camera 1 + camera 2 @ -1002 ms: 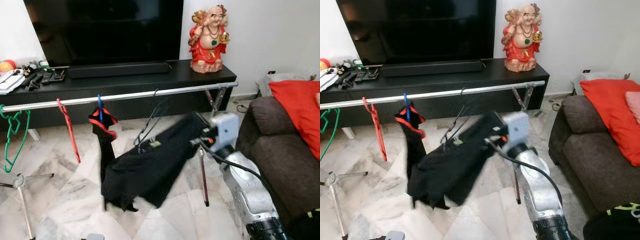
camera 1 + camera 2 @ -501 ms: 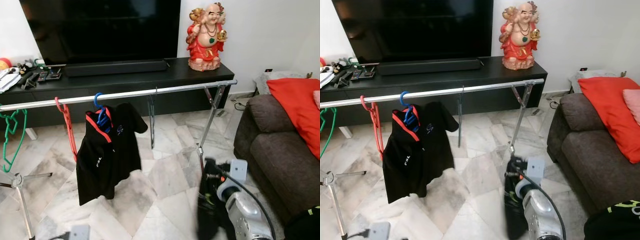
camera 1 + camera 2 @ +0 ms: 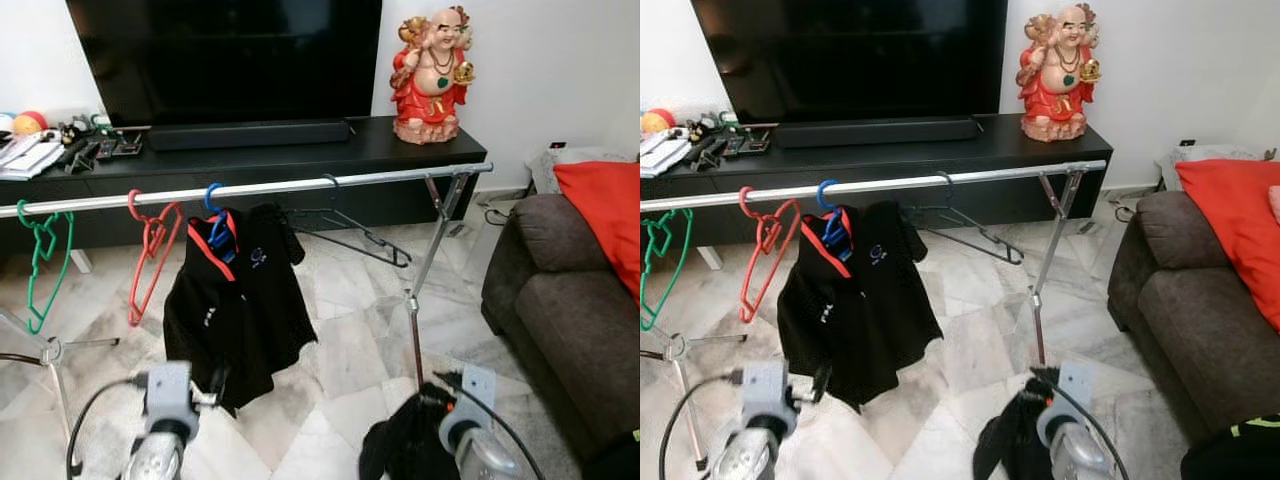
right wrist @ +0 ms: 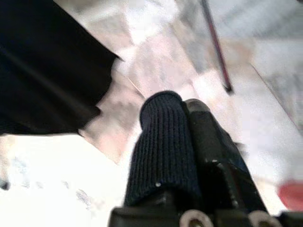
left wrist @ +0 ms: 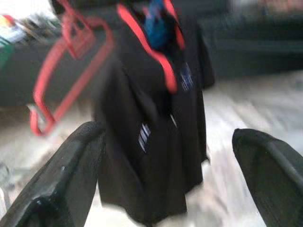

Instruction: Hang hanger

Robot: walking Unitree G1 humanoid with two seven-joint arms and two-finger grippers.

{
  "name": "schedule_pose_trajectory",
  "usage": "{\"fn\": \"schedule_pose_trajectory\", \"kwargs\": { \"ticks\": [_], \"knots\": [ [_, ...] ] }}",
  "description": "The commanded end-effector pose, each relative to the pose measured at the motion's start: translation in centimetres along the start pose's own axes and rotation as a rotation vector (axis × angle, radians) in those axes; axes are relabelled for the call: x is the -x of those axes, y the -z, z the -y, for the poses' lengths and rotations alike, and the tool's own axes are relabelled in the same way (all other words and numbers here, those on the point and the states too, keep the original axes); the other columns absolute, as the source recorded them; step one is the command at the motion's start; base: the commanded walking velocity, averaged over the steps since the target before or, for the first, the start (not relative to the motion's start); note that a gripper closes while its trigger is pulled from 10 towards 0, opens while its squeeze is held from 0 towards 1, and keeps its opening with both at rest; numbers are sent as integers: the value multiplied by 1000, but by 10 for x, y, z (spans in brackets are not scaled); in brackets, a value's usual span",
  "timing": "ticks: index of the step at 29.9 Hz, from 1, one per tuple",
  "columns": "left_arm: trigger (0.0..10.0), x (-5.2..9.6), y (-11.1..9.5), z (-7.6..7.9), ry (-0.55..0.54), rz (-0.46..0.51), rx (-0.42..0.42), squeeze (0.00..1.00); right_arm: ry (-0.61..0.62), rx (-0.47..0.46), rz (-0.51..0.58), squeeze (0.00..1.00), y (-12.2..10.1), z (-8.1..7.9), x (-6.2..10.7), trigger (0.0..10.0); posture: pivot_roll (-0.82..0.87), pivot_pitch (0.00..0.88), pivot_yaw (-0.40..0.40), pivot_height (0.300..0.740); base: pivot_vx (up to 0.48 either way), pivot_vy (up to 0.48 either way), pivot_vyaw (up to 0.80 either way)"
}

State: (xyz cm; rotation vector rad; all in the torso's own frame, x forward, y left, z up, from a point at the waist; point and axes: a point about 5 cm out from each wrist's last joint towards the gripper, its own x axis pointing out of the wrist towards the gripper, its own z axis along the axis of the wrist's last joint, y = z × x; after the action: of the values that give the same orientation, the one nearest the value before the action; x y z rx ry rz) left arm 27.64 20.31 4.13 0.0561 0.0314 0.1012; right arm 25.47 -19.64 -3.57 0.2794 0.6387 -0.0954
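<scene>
While the right arm sits low near the floor:
right pincer (image 4: pixel 189 156): clenched on dark knit fabric (image 4: pixel 158 146)
left pincer (image 5: pixel 170 175): fingers spread wide, holding nothing
black shirt (image 3: pixel 240 310): on blue hanger (image 3: pixel 215 225) on rail (image 3: pixel 250 190)
black hanger (image 3: pixel 350 235): hooked on rail, bare, tilted
red hanger (image 3: pixel 150 250), green hanger (image 3: pixel 40 260): further left on rail

Head stereo looks down at rail (image 3: pixel 250 189).

left arm raised, left tool (image 5: pixel 165 179) fingers spread wide | right arm low, right tool (image 4: pixel 189 142) fingers closed
</scene>
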Motion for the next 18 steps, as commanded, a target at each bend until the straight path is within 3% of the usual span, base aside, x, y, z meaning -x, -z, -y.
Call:
{"fn": "schedule_pose_trajectory", "kwargs": {
  "ticks": [1,8,18],
  "knots": [
    [10000,0,-4,-8,-67,20,17,0,-9,2,14,0,3,-2,1,10000,24,0,48,740,0,0,781],
    [10000,0,-18,5,1,66,13,0,-41,-10,-44,0,29,-5,8,10000,37,0,54,740,116,0,710],
    [10000,2,-22,6,2,58,17,0,23,-37,-105,0,44,2,13,10000,41,0,60,740,306,0,0]
  ]
}}
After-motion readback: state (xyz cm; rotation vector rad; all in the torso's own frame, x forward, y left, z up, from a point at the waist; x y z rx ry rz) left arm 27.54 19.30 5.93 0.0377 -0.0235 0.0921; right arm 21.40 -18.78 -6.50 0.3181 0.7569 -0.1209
